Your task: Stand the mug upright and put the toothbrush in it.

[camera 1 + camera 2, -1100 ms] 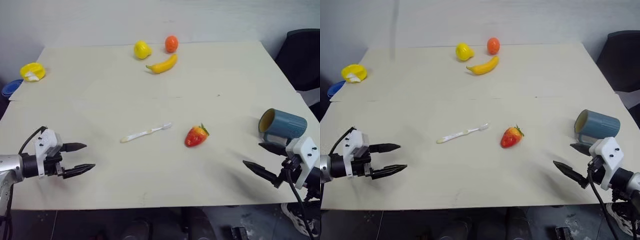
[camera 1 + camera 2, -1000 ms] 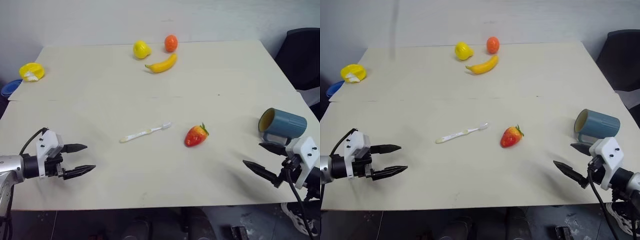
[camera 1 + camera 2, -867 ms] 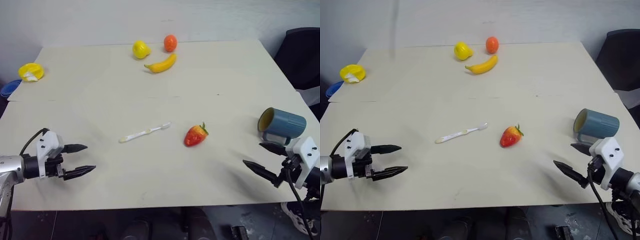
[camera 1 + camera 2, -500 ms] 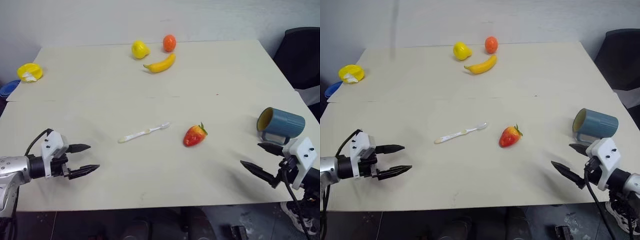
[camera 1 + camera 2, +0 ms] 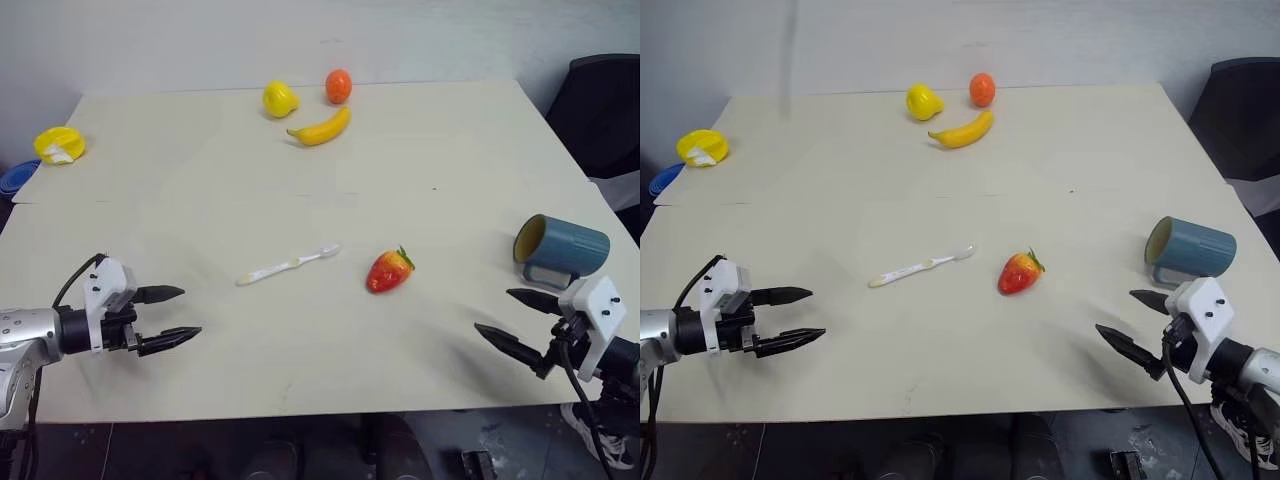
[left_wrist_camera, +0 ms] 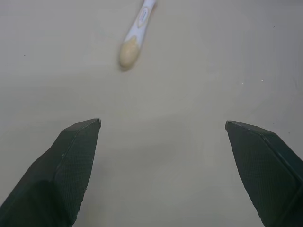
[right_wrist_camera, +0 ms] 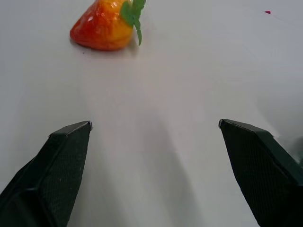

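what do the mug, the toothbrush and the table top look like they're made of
Mug: probably glazed ceramic or plastic; smooth teal-blue outside, yellow inside, thick wall. It lies on its side.
Toothbrush: looks like plastic; slim, smooth cream handle, white head.
Table: likely light plywood or laminate board; pale, matte, a faint seam running across.

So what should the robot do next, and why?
Probably reach the right gripper toward the mug. The mug lies on its side near that gripper, yellow inside showing, so it likely needs standing up first. The toothbrush lies flat mid-table, and both grippers are open and empty.
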